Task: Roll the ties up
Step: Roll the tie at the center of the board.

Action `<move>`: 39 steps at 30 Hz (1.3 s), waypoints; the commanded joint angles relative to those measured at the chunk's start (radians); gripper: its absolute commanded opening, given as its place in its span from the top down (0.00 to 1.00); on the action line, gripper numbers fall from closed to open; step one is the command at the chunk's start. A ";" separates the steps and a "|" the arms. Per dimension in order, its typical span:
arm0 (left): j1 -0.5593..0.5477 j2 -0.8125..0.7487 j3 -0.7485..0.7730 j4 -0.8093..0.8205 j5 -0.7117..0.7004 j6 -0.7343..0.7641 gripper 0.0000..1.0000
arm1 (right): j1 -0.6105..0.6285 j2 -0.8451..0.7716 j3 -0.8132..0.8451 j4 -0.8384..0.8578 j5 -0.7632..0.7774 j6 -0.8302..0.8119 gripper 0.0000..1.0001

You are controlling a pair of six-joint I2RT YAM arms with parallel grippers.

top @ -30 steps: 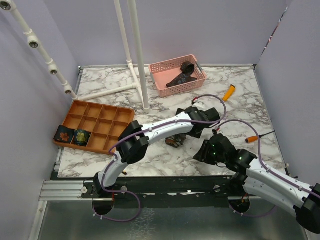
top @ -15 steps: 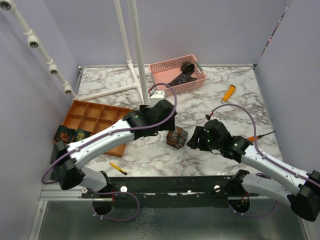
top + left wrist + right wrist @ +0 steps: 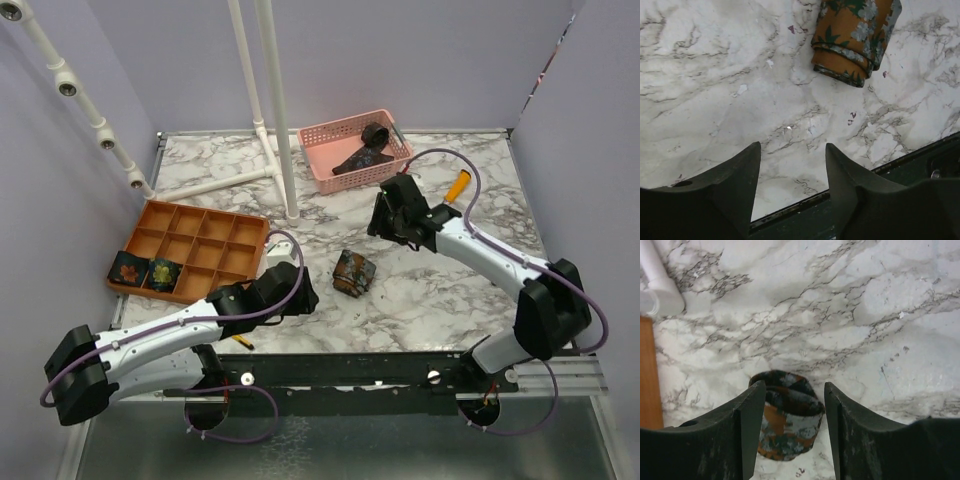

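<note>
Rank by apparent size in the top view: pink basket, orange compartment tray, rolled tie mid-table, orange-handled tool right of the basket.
Largest to smallest:
1. orange compartment tray
2. pink basket
3. rolled tie
4. orange-handled tool
The last two are close: the tool is similar in length but far thinner.

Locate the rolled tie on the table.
Top view: the rolled tie lies mid-table, right of the orange tray, between the left gripper and the right gripper, touching neither.

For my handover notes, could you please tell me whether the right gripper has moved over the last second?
Yes. The right gripper has moved away from the near edge of the table toward the pink basket, and is now beyond the rolled tie.
</note>
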 commanded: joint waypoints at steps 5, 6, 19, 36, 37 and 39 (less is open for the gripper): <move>-0.060 0.194 0.094 0.071 -0.009 0.041 0.63 | -0.096 0.217 0.163 -0.056 -0.174 0.094 0.44; -0.062 0.214 0.103 0.068 -0.024 0.048 0.65 | -0.106 0.235 0.170 -0.059 -0.204 0.121 0.44; -0.074 0.464 0.184 0.082 -0.082 0.073 0.96 | -0.105 0.426 0.213 -0.042 -0.216 0.276 0.56; -0.177 0.766 0.342 0.145 -0.114 0.071 1.00 | -0.031 0.437 0.083 -0.005 -0.200 0.240 0.58; -0.177 0.778 0.347 0.145 -0.120 0.071 1.00 | -0.030 0.438 0.077 -0.003 -0.202 0.236 0.58; -0.177 0.795 0.359 0.145 -0.130 0.072 1.00 | -0.028 0.437 0.066 0.000 -0.206 0.228 0.58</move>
